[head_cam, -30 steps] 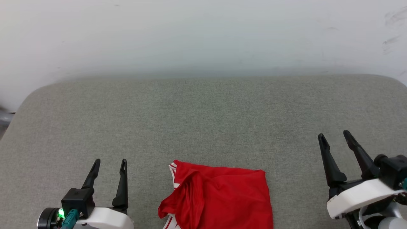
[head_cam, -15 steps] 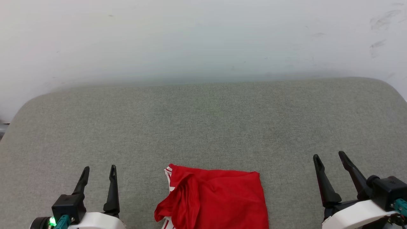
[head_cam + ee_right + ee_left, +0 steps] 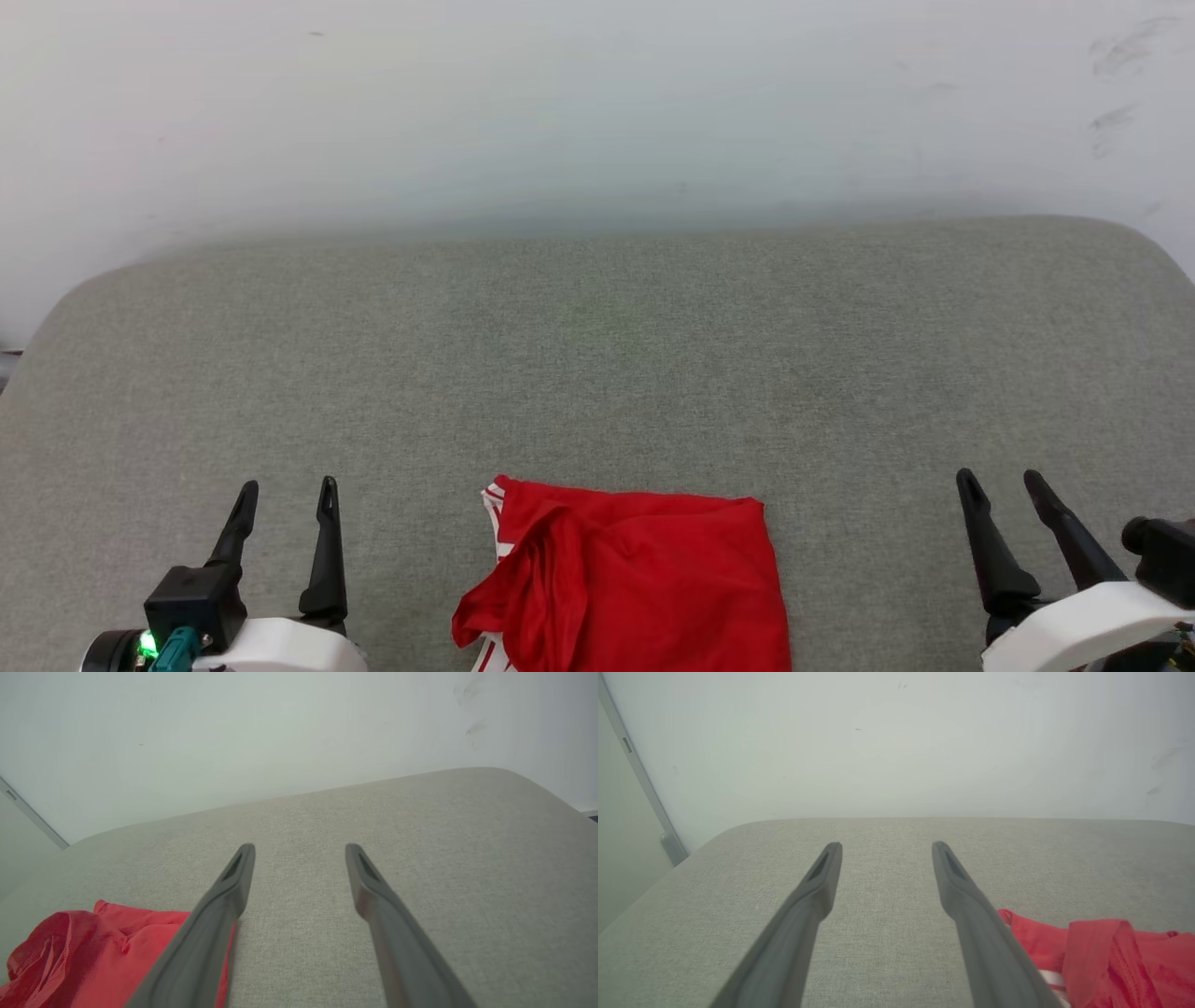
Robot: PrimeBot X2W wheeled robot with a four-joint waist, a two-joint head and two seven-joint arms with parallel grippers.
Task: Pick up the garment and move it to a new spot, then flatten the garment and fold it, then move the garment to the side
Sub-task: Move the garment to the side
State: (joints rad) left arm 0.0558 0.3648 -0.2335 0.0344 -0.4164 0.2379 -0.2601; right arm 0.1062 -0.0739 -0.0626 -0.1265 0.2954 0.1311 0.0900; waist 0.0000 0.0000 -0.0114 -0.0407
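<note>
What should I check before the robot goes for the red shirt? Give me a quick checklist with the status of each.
1. Left gripper open, holding nothing: ok.
2. Right gripper open, holding nothing: ok.
3. Both grippers apart from the garment, one on each side: ok.
4. Garment lying flat: not ok, a bunched fold sits on its left part.
5. Whole garment in sight: cannot tell, its near edge is cut off at the bottom of the head view.
6. Room for a new spot: ok, a wide stretch of the grey surface lies beyond the garment.
</note>
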